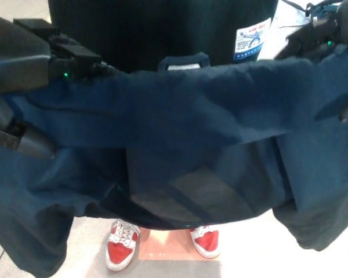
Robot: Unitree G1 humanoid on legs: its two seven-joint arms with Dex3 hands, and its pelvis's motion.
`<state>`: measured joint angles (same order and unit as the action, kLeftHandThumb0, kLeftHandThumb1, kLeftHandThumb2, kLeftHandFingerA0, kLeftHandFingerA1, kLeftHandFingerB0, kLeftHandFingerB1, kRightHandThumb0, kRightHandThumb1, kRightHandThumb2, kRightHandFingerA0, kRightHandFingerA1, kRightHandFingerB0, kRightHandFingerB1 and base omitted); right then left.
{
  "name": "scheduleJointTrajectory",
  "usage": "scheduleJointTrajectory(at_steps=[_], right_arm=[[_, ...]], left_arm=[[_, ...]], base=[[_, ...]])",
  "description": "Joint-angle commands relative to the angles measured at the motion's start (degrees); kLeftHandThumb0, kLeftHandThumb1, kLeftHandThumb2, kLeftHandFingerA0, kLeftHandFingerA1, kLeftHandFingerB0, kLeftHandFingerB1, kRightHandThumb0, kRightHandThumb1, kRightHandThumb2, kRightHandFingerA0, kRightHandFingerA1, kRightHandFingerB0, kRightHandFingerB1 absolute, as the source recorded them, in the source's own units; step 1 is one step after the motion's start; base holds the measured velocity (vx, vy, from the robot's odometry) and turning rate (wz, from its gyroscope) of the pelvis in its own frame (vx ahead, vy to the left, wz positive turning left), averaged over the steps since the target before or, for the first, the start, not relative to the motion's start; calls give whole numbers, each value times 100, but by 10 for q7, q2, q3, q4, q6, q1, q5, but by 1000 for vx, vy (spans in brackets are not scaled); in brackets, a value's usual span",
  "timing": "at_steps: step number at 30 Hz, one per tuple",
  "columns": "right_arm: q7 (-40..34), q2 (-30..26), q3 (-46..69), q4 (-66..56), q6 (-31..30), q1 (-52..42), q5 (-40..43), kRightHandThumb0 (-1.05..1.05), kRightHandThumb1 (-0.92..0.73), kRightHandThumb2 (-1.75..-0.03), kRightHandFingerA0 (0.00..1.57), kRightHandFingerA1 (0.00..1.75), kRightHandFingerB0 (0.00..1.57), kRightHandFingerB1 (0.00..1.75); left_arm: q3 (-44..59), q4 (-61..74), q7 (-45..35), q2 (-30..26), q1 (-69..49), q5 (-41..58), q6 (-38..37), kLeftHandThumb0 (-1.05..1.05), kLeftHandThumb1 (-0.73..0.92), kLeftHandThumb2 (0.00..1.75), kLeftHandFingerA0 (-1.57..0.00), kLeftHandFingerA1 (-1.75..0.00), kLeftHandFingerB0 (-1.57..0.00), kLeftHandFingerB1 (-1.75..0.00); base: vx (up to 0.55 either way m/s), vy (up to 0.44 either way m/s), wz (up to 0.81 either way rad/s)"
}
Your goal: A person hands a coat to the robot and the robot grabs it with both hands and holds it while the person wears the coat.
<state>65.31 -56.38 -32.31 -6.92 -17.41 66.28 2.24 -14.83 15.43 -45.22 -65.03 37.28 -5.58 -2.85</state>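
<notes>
While the dark navy coat hangs spread across nearly the whole head view, the robot's left hand sits at about nine to ten o'clock, its black fingers clamped on the coat's upper edge, with one thick digit pressing the cloth from below at nine o'clock. A small green light glows on that hand. From there the coat's top edge runs roughly level toward the right, with a hanging loop standing up from the collar at twelve o'clock. Behind that edge, at twelve o'clock, stands the person in a dark garment that bears a white label at about one o'clock. Below the middle, the coat's lining shows lighter grey panels crossed by a dark stripe. At six o'clock, under the coat's hem, the person's red and white shoes stand on the pale floor, beside an orange square lying between them. At two to three o'clock the right hand grips the coat's other upper corner, fingers closed on the fabric, a faint green light on it too. The coat's sides drape down at seven and four o'clock.
</notes>
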Motion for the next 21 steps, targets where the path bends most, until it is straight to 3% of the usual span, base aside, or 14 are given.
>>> scheduleJointTrajectory(at_steps=[1,3,4,6,7,8,9,11,12,16,17,18,20,21], right_arm=[[-6,14,34,-8,11,-51,-31,-73,-81,-65,105,62,101,68],[-43,27,52,-14,27,-71,-57,-71,-86,-66,101,78,94,82],[-67,35,66,-12,47,-86,-62,-61,-79,-116,87,111,77,100],[-103,50,85,-1,92,-107,-80,-64,-92,-78,84,151,70,135],[-109,53,90,2,105,-112,-89,-61,-92,-80,83,158,67,142],[-113,56,94,4,115,-115,-98,-61,-92,-80,83,158,67,142],[-123,51,99,-8,123,-124,-115,-49,-92,-75,77,58,61,50],[-137,50,107,-14,140,-136,-132,-41,-92,-71,86,65,69,54],[-174,57,116,-9,171,-154,-150,-39,-89,-69,79,170,71,144],[-214,67,136,-4,200,-180,-173,-37,-92,-67,81,175,59,162],[-236,59,155,-9,213,-198,-187,-38,-92,-66,90,105,82,92],[-248,57,169,-11,218,-210,-189,-38,-90,-68,90,134,77,117],[-267,58,194,-10,232,-231,-188,-37,-88,-66,85,156,68,138],[-280,58,207,-10,236,-246,-189,-35,-71,-109,103,116,84,101]], left_arm=[[6,-10,-64,-5,-39,-1,73,-89,59,98,-88,-84,-36,-46],[18,-13,-49,-3,-47,-19,57,-89,77,64,-90,-110,-50,-37],[21,-14,-40,-2,-49,-31,50,-86,81,65,-91,-83,-65,-41],[31,-12,-19,2,-58,-50,47,-71,77,115,-87,-73,-83,-66],[34,-11,-14,4,-61,-56,45,-71,92,69,-94,-84,-91,-63],[38,-11,-10,7,-63,-62,43,-71,92,69,-94,-84,-91,-63],[48,-8,13,16,-76,-68,34,-44,74,114,-94,-93,-85,-86],[55,-5,24,22,-85,-75,27,-52,92,71,-93,-94,-84,-82],[60,0,29,22,-92,-87,21,-39,91,67,-81,-64,-74,-56],[65,-8,45,31,-97,-97,-10,-37,88,65,-85,-82,-81,-74],[58,-24,64,48,-92,-106,-35,-38,85,66,-88,-118,-82,-93],[58,-32,77,61,-90,-106,-44,-39,81,69,-79,-159,-72,-131],[50,-48,94,80,-81,-121,-65,-40,81,67,-88,-136,-78,-106],[50,-56,113,92,-82,-128,-79,-41,81,69,-86,-150,-77,-129]], base=[[0,0,0],[0,0,0],[0,0,0],[0,0,0],[0,0,0],[0,0,0],[0,0,0],[0,0,0],[0,0,0],[0,0,0],[0,0,0],[0,0,0],[0,0,0],[0,0,0]])
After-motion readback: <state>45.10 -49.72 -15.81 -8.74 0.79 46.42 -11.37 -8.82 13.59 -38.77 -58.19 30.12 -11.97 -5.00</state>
